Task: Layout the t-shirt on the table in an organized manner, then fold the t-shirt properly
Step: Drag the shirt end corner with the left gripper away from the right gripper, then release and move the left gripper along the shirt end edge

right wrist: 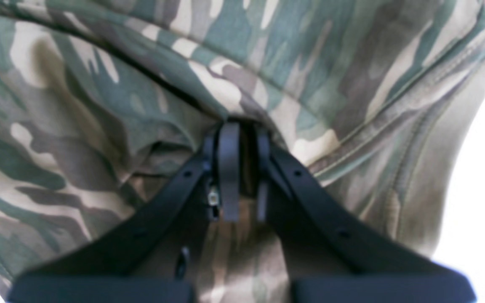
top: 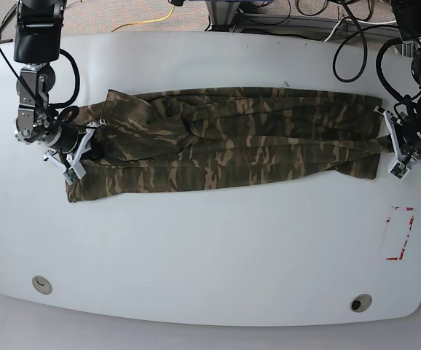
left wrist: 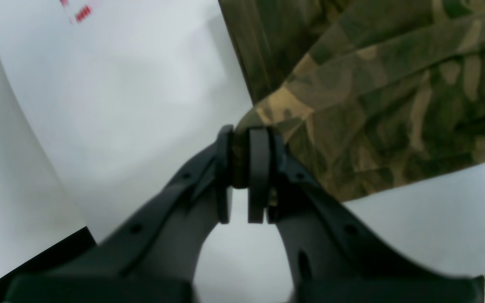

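A soft camouflage t-shirt (top: 225, 138) lies stretched in a long, wrinkled band across the smooth white desk (top: 210, 248). At one end of the shirt, the left gripper (left wrist: 244, 168) pinches its cloth edge; at the other end, the right gripper (right wrist: 242, 168) clamps a bunched fold.

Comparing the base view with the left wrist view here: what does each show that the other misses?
Only the base view shows the whole t-shirt stretched lengthwise across the table, the right gripper at its far end, both grommet holes, and the full red tape rectangle. Only the left wrist view shows the left gripper up close, its pads pinching a cloth corner, with only a bit of red tape in the picture's corner. Both show the camouflage cloth, the white tabletop and the left gripper at the shirt's edge.
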### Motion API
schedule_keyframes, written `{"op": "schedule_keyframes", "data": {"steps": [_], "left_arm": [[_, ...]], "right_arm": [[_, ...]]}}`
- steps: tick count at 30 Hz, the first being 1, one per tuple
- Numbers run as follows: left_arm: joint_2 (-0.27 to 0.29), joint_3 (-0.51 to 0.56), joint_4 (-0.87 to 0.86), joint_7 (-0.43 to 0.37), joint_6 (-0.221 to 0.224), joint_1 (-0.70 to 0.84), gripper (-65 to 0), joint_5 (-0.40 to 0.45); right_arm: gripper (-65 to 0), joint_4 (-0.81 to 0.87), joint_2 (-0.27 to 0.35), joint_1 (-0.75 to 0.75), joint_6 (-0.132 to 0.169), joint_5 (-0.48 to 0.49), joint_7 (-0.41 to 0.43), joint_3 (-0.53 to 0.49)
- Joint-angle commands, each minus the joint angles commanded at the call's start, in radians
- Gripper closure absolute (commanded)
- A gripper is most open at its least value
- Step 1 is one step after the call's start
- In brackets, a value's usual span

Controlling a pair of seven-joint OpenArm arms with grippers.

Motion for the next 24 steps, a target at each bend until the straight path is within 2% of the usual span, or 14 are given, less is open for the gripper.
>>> {"op": "schedule_keyframes", "data": {"steps": [3, 11, 14, 17, 24], "left_arm": [[0.000, 0.000, 0.000, 0.000, 0.000, 0.020, -10.0, 0.000], [0.000, -0.003, -0.002, 0.000, 0.000, 0.029, -29.7, 0.000], [0.000, -0.034, 0.000, 0.000, 0.000, 0.026, -36.0, -0.005], [0.000, -0.097, 0.003, 0.000, 0.000, 0.012, -37.5, -0.008], [0.005, -0.183, 0.002, 0.002, 0.000, -0.124, -37.5, -0.009]], "right_arm": [[-4.8, 0.000, 0.000, 0.000, 0.000, 0.000, 0.000, 0.000], [-4.8, 0.000, 0.000, 0.000, 0.000, 0.000, 0.000, 0.000], [-4.8, 0.000, 0.002, 0.000, 0.000, 0.000, 0.000, 0.000], [-4.8, 0.000, 0.002, 0.000, 0.000, 0.000, 0.000, 0.000], [-4.8, 0.002, 0.002, 0.000, 0.000, 0.000, 0.000, 0.000]]}}
